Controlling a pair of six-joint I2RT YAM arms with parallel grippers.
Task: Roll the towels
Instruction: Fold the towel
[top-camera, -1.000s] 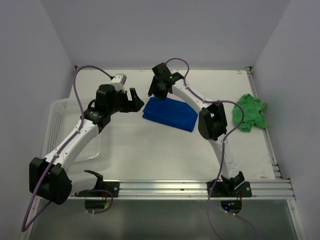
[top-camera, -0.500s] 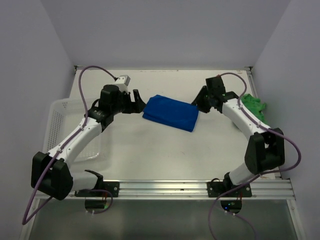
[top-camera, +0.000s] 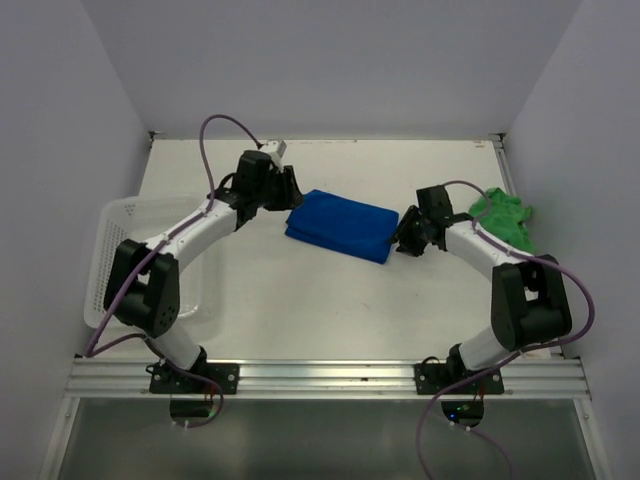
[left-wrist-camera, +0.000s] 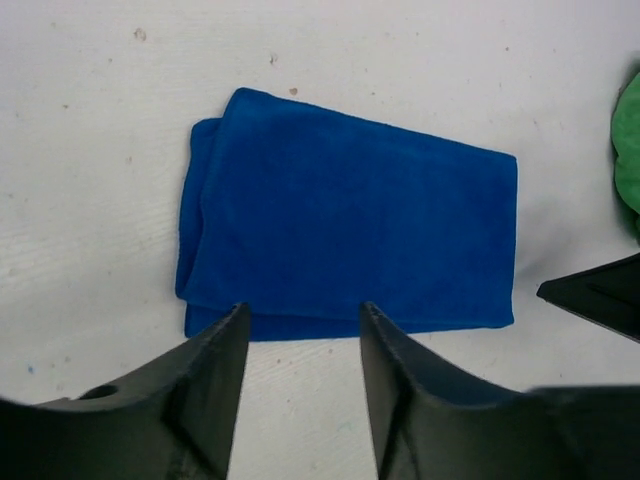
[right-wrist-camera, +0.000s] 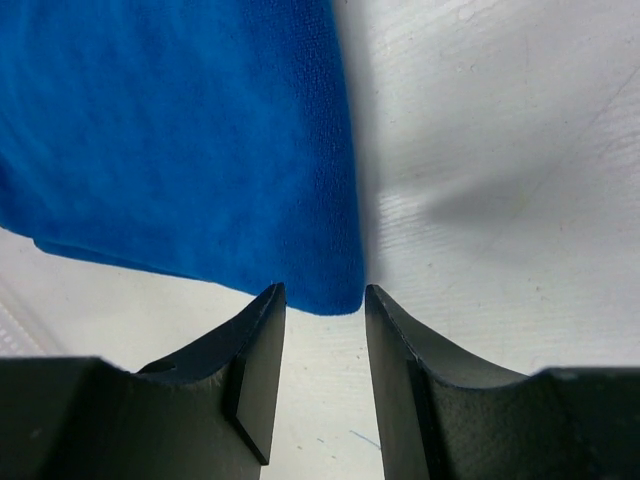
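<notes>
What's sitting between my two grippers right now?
The folded blue towel, lying flat. The left gripper is at its left end and the right gripper is at its right corner. The top view shows the whole span.

- I have the centre towel lying on the table in the middle of the overhead frame
- My left gripper sits at that towel's upper-left end and my right gripper at its lower-right corner, so the towel lies between them
- In the right wrist view the towel fills the upper left, and its corner lies between the fingertips at the bottom
- In the left wrist view the towel's near edge lies just above the fingertips
- The far-right towel lies at the table's right edge, right of my right gripper
- The basket sits at the left edge, well apart from both towels
</notes>
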